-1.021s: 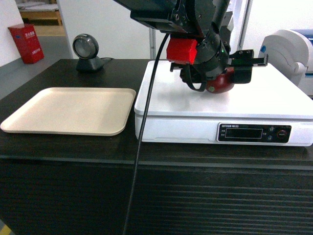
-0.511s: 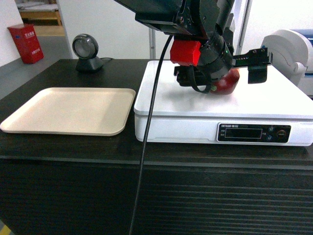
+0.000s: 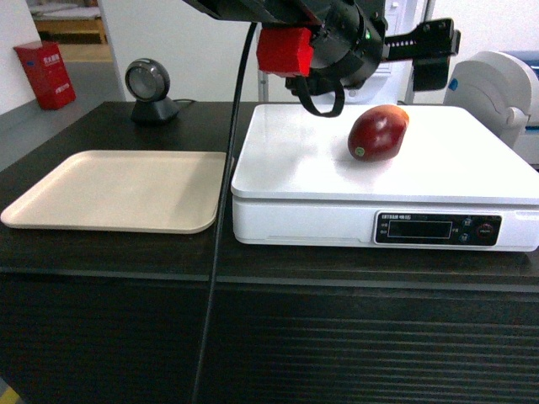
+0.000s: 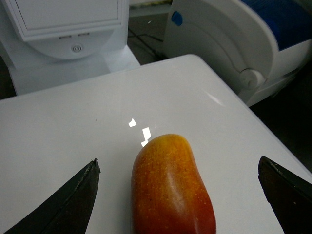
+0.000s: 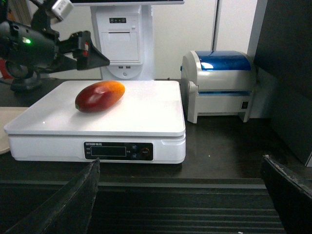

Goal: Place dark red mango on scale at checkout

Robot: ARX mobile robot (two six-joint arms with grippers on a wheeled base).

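One dark red mango (image 3: 378, 132) lying on scale (image 3: 472, 168), left tool (image 4: 183, 195) spread above, orange end plain from wrist view.

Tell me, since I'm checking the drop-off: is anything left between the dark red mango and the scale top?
Nothing visible: the glossy dark red mango lies directly on the flat white scale, and the open left gripper hangs above it, apart.

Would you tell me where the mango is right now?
In the head view the mango lies on the scale, right of centre, with the open left gripper above it.
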